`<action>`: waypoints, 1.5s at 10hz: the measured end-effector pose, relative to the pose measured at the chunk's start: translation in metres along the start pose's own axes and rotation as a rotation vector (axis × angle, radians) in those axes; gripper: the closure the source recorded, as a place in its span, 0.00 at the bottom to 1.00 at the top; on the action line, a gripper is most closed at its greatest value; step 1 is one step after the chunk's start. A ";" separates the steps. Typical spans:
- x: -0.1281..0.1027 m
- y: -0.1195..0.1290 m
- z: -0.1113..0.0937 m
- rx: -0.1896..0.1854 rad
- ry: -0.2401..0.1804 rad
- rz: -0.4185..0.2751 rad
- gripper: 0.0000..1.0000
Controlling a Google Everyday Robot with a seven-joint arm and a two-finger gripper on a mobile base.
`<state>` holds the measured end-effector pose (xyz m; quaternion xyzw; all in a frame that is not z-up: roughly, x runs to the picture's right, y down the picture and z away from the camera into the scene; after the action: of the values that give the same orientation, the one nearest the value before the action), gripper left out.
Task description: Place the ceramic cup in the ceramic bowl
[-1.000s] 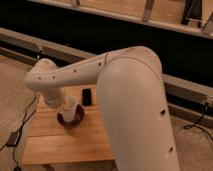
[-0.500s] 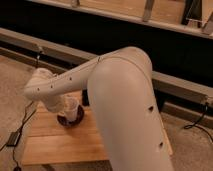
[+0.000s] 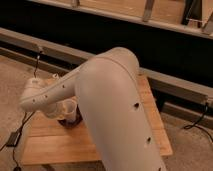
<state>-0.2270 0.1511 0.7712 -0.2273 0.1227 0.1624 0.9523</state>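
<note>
Arm [image 3: 105, 100] masking gripper over ceramic cup [image 3: 70, 108], ceramic bowl [image 3: 68, 121].

We seem to be in a lab or workshop: a bare wooden desk [image 3: 150, 107] stands on a concrete floor [image 3: 15, 80], cables [image 3: 197, 122] trail across it, and a long dark rail [image 3: 165, 82] runs behind.

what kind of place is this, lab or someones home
Probably a lab or workshop rather than a home. A bare wooden table stands on a plain floor with cables trailing across it, beside long metal rails. The arm's gripper is at the ceramic cup, over the ceramic bowl.
</note>
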 end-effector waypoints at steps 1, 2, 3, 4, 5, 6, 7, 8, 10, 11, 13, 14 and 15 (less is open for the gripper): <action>0.003 0.002 0.002 0.002 0.015 0.002 0.89; 0.004 0.003 0.003 0.004 0.024 0.003 0.81; 0.006 0.004 0.004 0.005 0.036 0.007 0.68; 0.007 0.004 0.005 0.008 0.043 0.010 0.58; 0.008 0.004 0.005 0.009 0.047 0.014 0.50; 0.008 0.004 0.005 0.010 0.049 0.019 0.38; 0.008 0.003 0.005 0.013 0.050 0.022 0.30; 0.007 0.001 0.004 0.016 0.050 0.026 0.22; 0.006 -0.001 0.002 0.021 0.047 0.033 0.20; 0.005 -0.002 0.001 0.023 0.044 0.036 0.20; 0.003 -0.006 -0.005 0.026 0.031 0.046 0.20; 0.001 -0.009 -0.009 0.026 0.022 0.052 0.20; -0.001 -0.012 -0.016 0.027 0.008 0.062 0.20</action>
<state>-0.2258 0.1329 0.7622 -0.2113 0.1359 0.1894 0.9492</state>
